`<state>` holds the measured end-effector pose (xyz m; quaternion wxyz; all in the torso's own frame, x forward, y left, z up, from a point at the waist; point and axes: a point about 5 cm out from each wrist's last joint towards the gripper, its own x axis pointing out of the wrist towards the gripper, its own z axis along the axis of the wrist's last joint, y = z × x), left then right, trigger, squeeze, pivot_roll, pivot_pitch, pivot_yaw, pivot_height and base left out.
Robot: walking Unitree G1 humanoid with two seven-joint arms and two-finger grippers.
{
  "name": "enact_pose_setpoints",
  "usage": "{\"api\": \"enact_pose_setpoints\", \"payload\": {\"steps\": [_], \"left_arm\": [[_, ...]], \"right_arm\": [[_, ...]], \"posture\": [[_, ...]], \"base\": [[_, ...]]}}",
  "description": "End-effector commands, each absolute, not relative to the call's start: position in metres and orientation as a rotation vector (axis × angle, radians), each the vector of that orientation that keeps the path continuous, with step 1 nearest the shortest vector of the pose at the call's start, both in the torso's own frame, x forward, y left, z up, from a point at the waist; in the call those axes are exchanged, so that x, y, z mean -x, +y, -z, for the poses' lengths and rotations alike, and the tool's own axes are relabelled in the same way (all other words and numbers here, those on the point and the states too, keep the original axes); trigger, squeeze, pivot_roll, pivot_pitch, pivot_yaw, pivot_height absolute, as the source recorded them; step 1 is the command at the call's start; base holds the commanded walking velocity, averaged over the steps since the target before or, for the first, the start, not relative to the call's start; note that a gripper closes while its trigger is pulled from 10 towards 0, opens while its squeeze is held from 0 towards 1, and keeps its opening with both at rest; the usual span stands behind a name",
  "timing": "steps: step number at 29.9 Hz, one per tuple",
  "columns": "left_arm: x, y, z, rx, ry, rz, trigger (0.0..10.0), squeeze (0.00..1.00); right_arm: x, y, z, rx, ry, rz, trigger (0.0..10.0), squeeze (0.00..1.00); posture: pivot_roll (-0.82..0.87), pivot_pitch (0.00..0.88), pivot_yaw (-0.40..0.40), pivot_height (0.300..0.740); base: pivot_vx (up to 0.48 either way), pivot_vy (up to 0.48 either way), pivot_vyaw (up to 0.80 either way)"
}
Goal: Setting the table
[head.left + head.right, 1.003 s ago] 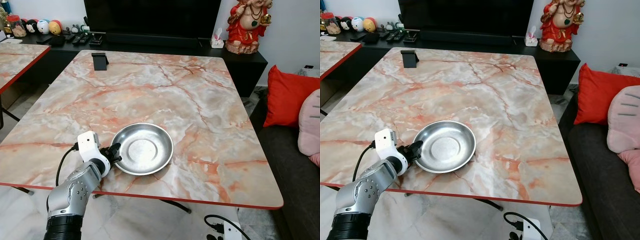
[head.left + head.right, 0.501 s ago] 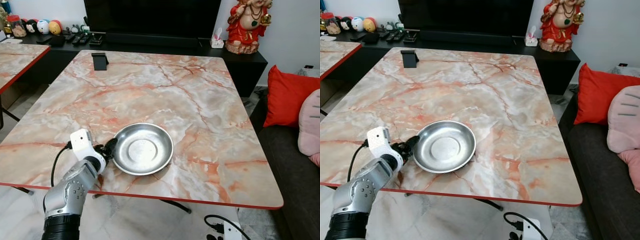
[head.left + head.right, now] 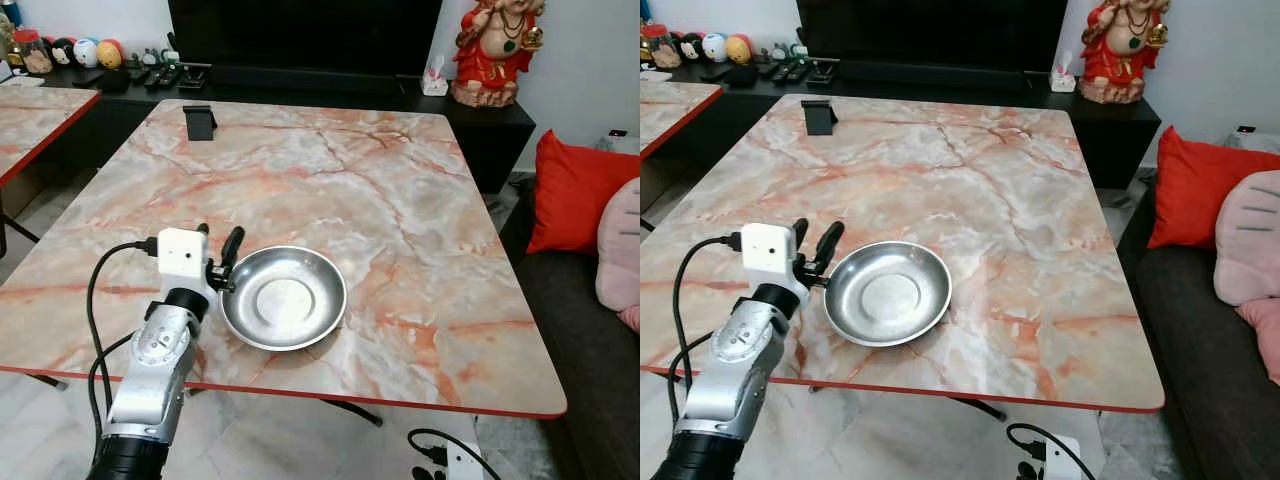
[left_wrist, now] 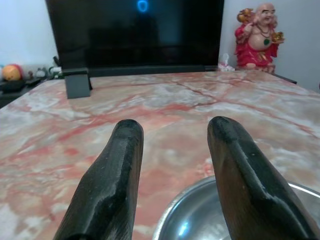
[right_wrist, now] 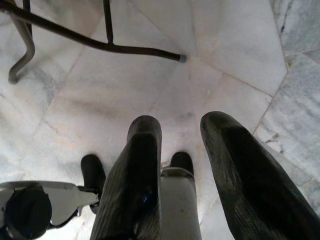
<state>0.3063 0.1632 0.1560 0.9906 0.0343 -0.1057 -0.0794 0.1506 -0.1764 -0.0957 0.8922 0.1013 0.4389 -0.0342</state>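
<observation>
A shiny steel bowl (image 3: 283, 298) rests on the marble table (image 3: 330, 180) near its front edge. My left gripper (image 3: 218, 240) is raised just above and to the left of the bowl's left rim, open, with nothing between its black fingers. In the left wrist view the gripper (image 4: 172, 125) looks across the tabletop, and the bowl's rim (image 4: 200, 210) shows below the fingers. My right gripper (image 5: 180, 120) hangs open over the tiled floor beside the table's legs.
A small black stand (image 3: 199, 121) sits at the table's far left corner. A dark sofa with a red cushion (image 3: 575, 190) runs along the right. A second marble table (image 3: 40, 115) stands to the left. The white housing of my right gripper shows below.
My left gripper has come off the bowl's left rim, risen and swung upward with its fingers apart. The bowl stays where it was.
</observation>
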Motion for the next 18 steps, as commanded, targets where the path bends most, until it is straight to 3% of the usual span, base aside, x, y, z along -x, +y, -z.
{"api": "enact_pose_setpoints", "payload": {"steps": [1,9,18], "left_arm": [[-0.3077,0.1614,-0.1520,-0.085,-0.216,0.169,10.0,0.00],[-0.3100,0.1629,-0.1492,-0.072,-0.245,0.142,10.0,0.00],[-0.3108,0.1621,-0.1468,-0.056,-0.253,0.138,10.0,0.00]], "right_arm": [[-0.1487,-0.1777,0.0963,-0.218,0.911,0.090,10.0,0.00],[-0.1482,-0.1776,0.0963,-0.227,0.904,0.101,10.0,0.00],[-0.1472,-0.1774,0.0967,-0.224,0.906,0.101,10.0,0.00]], "posture": [[0.05,0.000,-0.032,0.740],[0.05,0.000,-0.029,0.740],[0.05,0.000,-0.026,0.740]], "base": [[0.000,0.000,0.00],[0.000,0.000,0.00],[0.000,0.282,0.00]]}}
